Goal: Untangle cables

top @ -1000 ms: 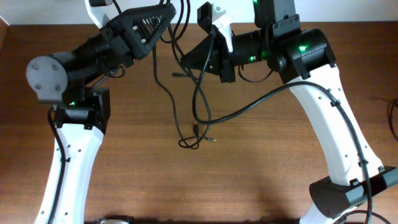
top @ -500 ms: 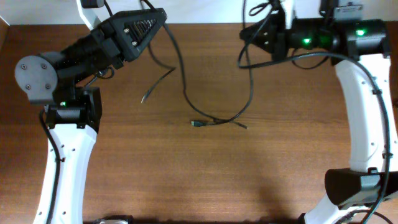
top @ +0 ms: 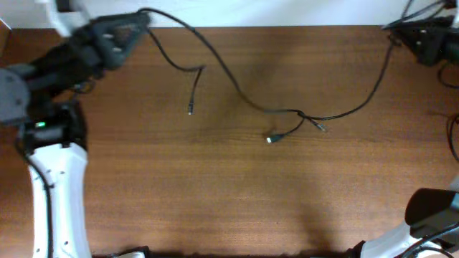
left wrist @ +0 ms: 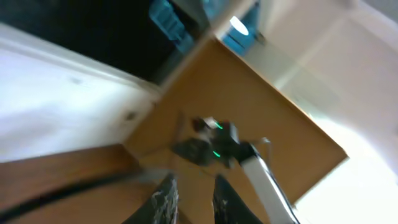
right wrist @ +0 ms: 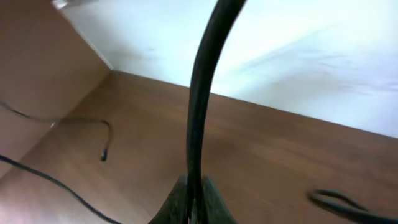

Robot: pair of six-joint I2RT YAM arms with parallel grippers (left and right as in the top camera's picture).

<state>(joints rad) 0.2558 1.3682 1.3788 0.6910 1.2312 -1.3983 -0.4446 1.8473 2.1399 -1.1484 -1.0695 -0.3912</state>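
The cables (top: 276, 110) stretch in a long sag across the far half of the worktop (top: 215, 208). One run comes from the far left and the other from the far right, and they meet in a small knot (top: 301, 115) right of centre. There two short plug ends (top: 270, 139) trail toward the near side, and a third loose end (top: 191, 109) lies free left of centre. The right fingers (right wrist: 177, 200) are pinched tight on one cord, which rises straight out of them in the wrist view. The left fingers (top: 135, 25) stand slightly apart and do not hold the other run, though it lifts off the wood toward them. With the strands drawn apart like this, the remaining crossing looks slight, so the step seems to call for easing, not harder pulling, because more tension would likely cinch the knot. A better course is probably to slacken a little, lower one side so the knot rests on the wood, and let a short plug end slide back through the loop. No brand, label or writing can be read anywhere; only green lights show on both arms.
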